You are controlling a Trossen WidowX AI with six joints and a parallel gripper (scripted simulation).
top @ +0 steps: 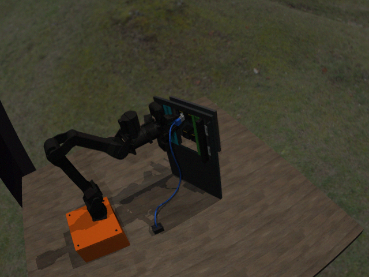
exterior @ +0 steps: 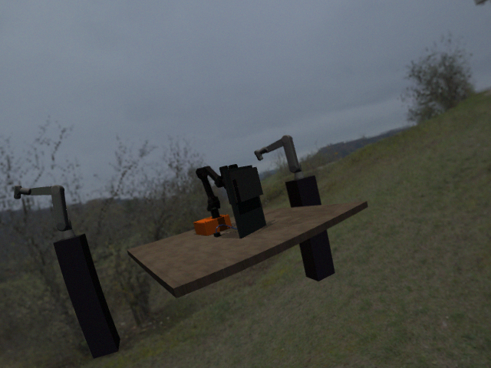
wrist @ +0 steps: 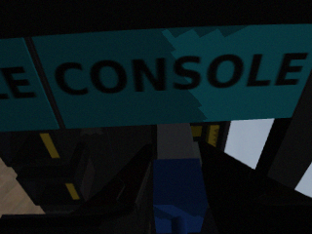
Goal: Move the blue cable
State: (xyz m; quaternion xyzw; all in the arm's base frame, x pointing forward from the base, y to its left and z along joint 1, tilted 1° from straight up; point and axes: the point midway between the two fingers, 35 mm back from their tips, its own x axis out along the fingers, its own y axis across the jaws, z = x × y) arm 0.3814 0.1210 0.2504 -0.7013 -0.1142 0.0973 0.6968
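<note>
The blue plug (top: 178, 121) (wrist: 177, 180) is at the upper opening of the upright dark panel (top: 196, 175) (exterior: 252, 221). Its pale front end points into the opening beside the large teal CONSOLE label (wrist: 122, 49). How deep it sits cannot be told. My gripper (top: 177, 121) (wrist: 175, 150) is shut on the plug, with one dark finger on each side of its body. The tab is not clearly visible. The blue cable (top: 180, 175) hangs from the plug in a curve down to a small black block (top: 157, 228) (exterior: 216, 234) on the table.
A green strip (top: 195, 131) runs along the panel. Dark port blocks with yellow contacts (wrist: 71, 191) lie left of the plug in the wrist view. My arm's orange base (top: 95, 229) (exterior: 205, 226) stands on the wooden table (top: 268, 208) (exterior: 166, 261). Two grey arms on pillars stand beyond the table.
</note>
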